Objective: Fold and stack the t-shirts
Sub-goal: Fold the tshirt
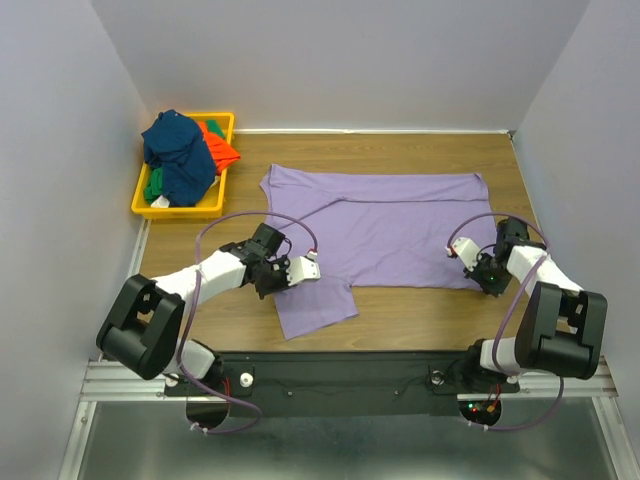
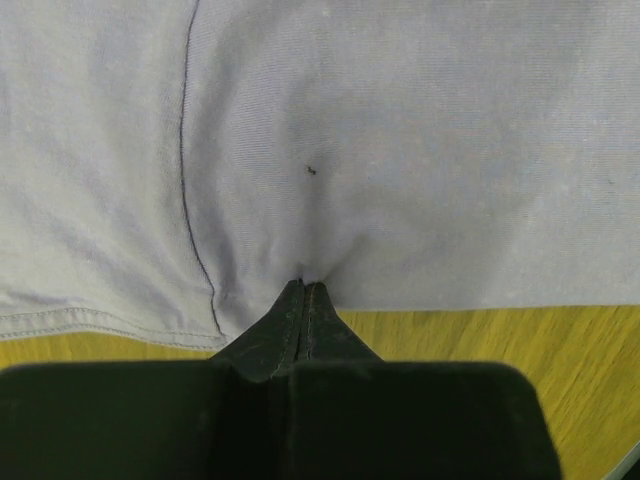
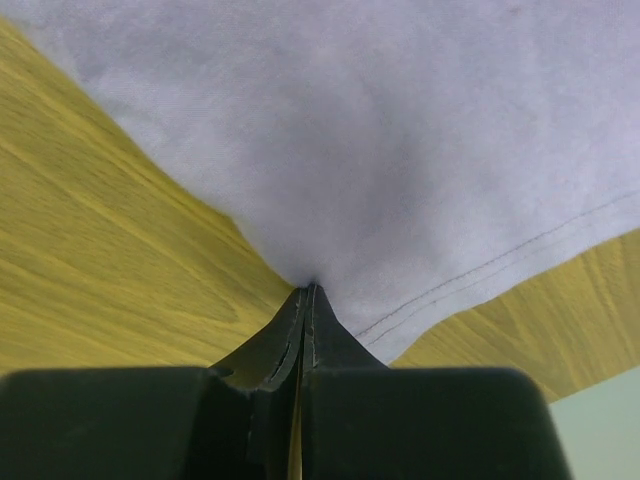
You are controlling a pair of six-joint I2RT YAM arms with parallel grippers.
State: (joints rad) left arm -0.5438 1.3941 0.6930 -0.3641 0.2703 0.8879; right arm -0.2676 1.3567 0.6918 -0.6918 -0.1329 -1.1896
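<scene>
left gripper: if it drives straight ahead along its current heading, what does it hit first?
The lavender t-shirt: the left gripper is shut on its edge, and cloth fills the view ahead. Pushing on would likely just bunch it over the table; nothing else shows in line.

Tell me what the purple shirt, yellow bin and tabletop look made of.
lavender t-shirt: soft matte knit cloth, likely cotton jersey; it puckers where pinched, hems stitched.
yellow bin: smooth moulded plastic, judging by its even colour and rim.
table: wood-grain top, maybe laminate; streaked grain, low sheen.
</scene>
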